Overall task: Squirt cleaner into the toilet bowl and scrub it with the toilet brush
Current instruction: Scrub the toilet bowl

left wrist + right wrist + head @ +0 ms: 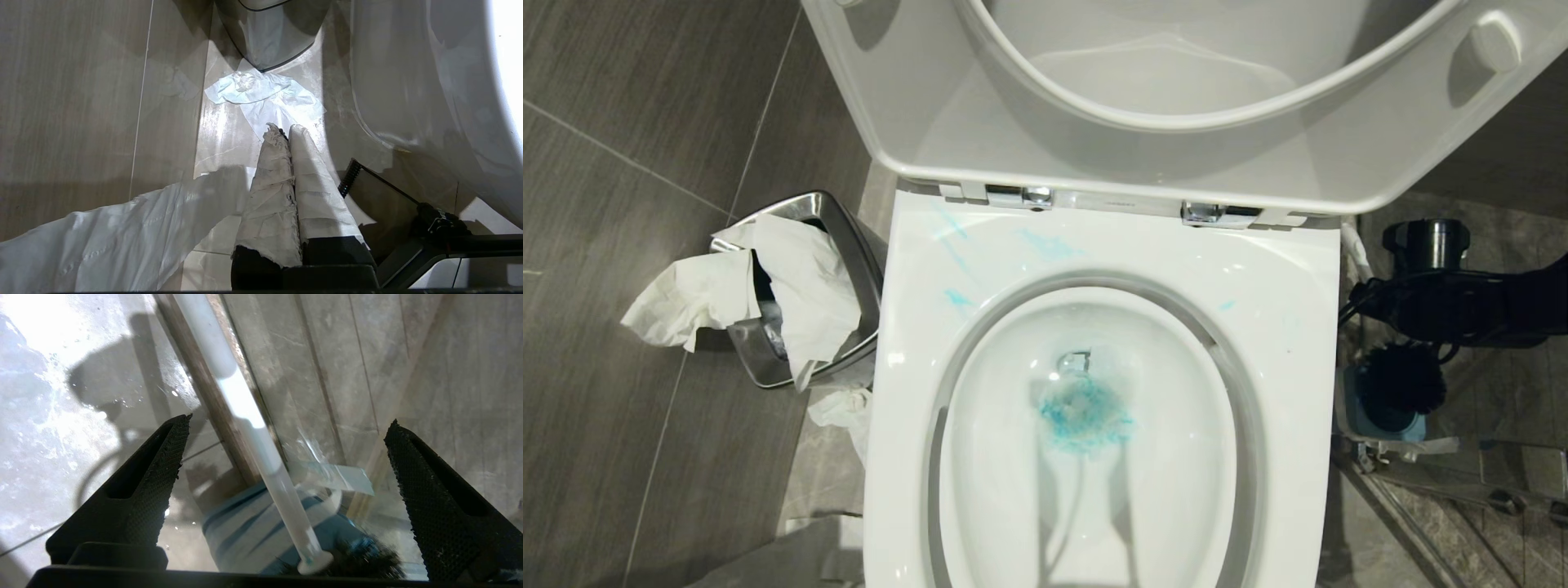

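Observation:
The white toilet bowl (1307, 343) stands with seat and lid raised. Turquoise cleaner (1086, 416) clouds the water, and thin smears of it mark the back of the rim. The toilet brush (1401, 380) rests with its black bristle head on the grey-and-blue holder (1384, 425) to the right of the bowl. In the right wrist view my right gripper (290, 419) is open. The brush's white handle (245, 412) runs between its fingers untouched, above the holder (241, 531). My left gripper (288, 128) is shut and empty, low over the floor left of the bowl, fingers wrapped in white.
A steel waste bin (849, 245) stuffed with white tissue stands left of the bowl, with more tissue (845, 408) on the floor beside it. The black cylinder (1425, 241) and cables by the brush are part of my right arm. A metal rail (1462, 474) runs along the floor on the right.

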`<state>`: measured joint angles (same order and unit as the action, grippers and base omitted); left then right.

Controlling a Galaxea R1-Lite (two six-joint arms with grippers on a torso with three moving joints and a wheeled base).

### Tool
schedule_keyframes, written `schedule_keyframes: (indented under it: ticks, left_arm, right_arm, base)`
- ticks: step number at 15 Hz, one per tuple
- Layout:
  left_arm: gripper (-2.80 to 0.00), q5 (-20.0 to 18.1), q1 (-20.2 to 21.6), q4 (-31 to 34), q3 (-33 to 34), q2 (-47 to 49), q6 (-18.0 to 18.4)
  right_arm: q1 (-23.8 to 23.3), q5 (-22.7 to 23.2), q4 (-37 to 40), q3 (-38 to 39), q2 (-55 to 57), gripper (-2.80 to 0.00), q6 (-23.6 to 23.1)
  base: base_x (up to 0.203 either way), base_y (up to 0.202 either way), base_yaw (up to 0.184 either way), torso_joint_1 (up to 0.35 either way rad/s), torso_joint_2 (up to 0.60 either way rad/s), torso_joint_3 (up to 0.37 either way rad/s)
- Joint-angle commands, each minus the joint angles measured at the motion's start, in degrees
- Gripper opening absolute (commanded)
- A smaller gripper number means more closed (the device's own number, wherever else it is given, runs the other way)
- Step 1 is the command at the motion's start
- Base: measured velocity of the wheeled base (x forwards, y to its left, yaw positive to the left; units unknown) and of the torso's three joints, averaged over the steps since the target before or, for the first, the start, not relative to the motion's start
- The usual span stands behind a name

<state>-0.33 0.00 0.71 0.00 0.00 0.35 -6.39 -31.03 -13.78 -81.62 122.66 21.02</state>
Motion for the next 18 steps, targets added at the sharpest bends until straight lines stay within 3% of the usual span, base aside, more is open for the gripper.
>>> schedule_keyframes:
  ticks: [1, 6, 18]
  left_arm:
    - [-2.80, -0.02, 0.00, 0.00, 0.00, 0.00, 0.00]
    - [-2.80, -0.02, 0.00, 0.00, 0.00, 0.00, 0.00]
    - [-2.80, -0.02, 0.00, 0.00, 0.00, 0.00, 0.00]
  right_arm:
    - [-0.03, 0.29, 0.04, -1.31, 1.13, 0.00, 0.03]
    - [-0.17, 1.96, 3.10, -6.95, 2.59, 0.00, 0.08]
    - [-1.17, 4.92, 3.49, -10.65, 5.15, 0.00, 0.25]
  base:
    - [0.000, 0.000, 0.000, 0.000, 0.00, 0.000]
    - [0.000, 0.000, 0.000, 0.000, 0.00, 0.000]
    - [0.000, 0.000, 0.000, 0.000, 0.00, 0.000]
